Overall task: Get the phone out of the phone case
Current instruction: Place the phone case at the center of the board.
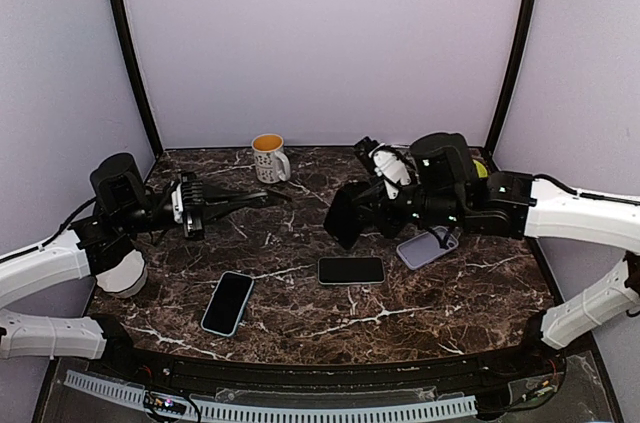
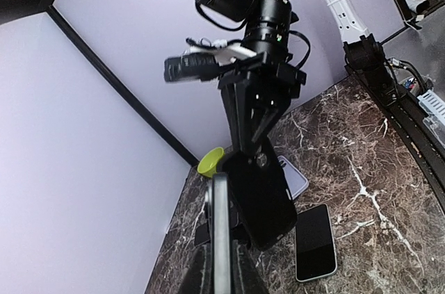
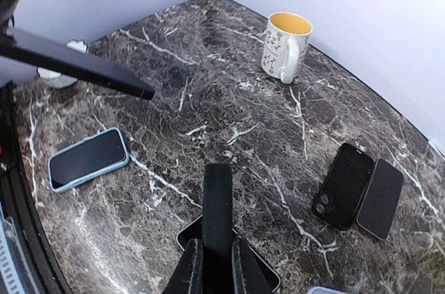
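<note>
The black case [image 1: 345, 215] stands edge-on between the right fingers [image 3: 189, 273], which are closed narrow on it. The phone [image 1: 265, 200], a thin dark slab, is out of that case. It is pinched by the left fingers [image 2: 243, 276], also drawn narrow, and held above the tabletop [image 1: 300, 328] with a clear gap between phone and case.

A white patterned mug [image 1: 268, 156] with a yellow inside stands beyond that gap, and its contents do not show. A yellow-green bowl [image 2: 211, 160] sits behind the right fingers, near the back wall.

Under the right fingers lies a black phone [image 1: 351, 270]. Just beside it is a lavender case [image 1: 428, 248], and I cannot tell whether it is filled. A blue-cased phone [image 1: 228, 303] lies on the base side of the left fingers. Beyond the right fingers, a second black case [image 3: 344, 185] and a dark phone [image 3: 381, 199] lie touching, side by side.

The tabletop is dark marble with white veins, closed in by pale lilac walls [image 1: 320, 33].
</note>
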Tool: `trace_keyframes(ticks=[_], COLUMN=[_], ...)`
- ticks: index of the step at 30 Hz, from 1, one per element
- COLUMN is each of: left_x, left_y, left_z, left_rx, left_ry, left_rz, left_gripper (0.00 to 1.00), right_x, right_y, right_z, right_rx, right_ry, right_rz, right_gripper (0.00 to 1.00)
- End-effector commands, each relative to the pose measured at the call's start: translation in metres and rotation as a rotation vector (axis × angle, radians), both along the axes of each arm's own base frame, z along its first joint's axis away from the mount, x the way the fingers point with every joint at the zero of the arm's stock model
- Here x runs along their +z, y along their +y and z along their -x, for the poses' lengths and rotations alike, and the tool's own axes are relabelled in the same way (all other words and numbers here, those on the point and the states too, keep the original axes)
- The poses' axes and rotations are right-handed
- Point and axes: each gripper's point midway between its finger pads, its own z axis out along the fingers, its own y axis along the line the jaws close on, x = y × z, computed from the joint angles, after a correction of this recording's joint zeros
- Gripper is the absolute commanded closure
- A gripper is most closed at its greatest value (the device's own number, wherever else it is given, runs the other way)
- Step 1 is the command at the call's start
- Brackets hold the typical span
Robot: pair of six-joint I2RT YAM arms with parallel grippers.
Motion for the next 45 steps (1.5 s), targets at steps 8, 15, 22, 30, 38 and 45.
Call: trace_keyframes(ticks=[8,15,22,30,38,45], left_x=[0.024,0.021,0.017,0.012,0.009,0.002], left_y=[0.005,0.003,0.004,0.005,0.003,-0.007], left_z=[-0.038,-0.046,-0.048,-0.053,-0.058,-0.071], left_rx=[0.165,0.186,0.197,0.227,0.233,0.222], left_ry=[0.109,0.170,0.177,0.189,0.234,0.362], left_rz=[0.082,0.092,0.085,0.086,0.102,0.129], left_gripper=[1.00,1.00,1.00,1.00,1.00,1.00], right_x=[-0.040,-0.039,-0.037,-0.073,-0.135,-0.172], right_y=[-0.112,-0.161,-0.166,-0.147,-0.172,-0.201], right_z=[0.007,-0.013,-0.076,-0.131,-0.151,-0.159], right_rx=[-0.599,-0.650,-0.525,-0.355,-0.412,-0.543], right_ry=[0.365,0.399,0.462,0.639,0.745,0.705], right_rz=[-0.313,-0.461,-0.515,-0.488,-0.382,-0.228], right_gripper=[1.00,1.00,1.00,1.00,1.00,0.82])
